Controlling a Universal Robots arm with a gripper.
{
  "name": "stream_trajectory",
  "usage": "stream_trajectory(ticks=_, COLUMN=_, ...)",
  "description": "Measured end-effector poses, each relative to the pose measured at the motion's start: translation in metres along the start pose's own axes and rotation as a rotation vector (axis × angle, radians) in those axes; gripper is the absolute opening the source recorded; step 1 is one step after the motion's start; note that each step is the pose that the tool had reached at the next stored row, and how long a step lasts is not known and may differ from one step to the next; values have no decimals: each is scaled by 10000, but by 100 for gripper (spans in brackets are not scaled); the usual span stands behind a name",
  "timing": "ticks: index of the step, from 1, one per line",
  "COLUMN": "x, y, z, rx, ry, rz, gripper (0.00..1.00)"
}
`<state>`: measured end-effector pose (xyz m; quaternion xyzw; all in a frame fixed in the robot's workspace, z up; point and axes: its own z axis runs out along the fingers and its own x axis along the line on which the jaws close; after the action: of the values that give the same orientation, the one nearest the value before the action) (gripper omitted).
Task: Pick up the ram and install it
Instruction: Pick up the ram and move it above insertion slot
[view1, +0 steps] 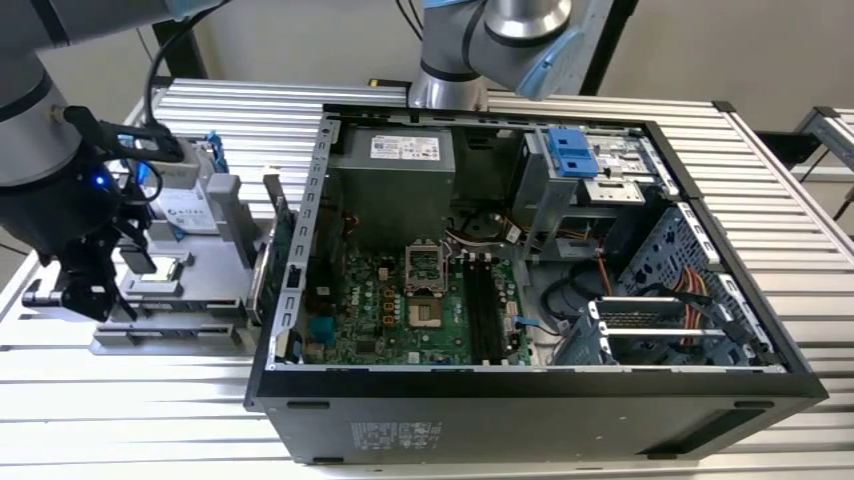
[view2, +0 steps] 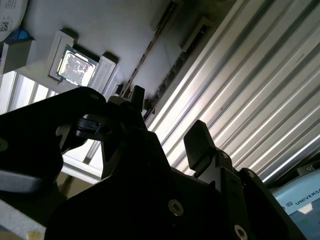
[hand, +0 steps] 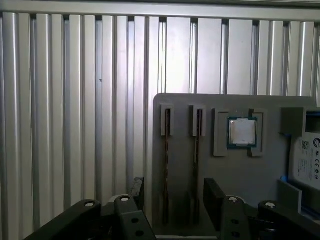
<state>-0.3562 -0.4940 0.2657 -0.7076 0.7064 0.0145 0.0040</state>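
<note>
Two ram sticks stand on edge in neighbouring slots of one grey holder, which lies on the ribbed metal bench. The same holder carries one square silver processor and one labelled hard drive. In the exterior view one open computer case stands on the bench, to the exterior view's right of the holder, with long black slots on its motherboard. The arm comes down at the exterior view's left, its wrist bent over the holder. Its hand is open, its two black fingers spread and gripping nothing. In the first wrist view both sticks line up with the gap between them
</note>
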Motion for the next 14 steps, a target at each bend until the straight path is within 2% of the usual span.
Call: stream_trajectory(ticks=14, x=43, y=-11, z=123, rx=2, ry=-2, rz=12, gripper=100)
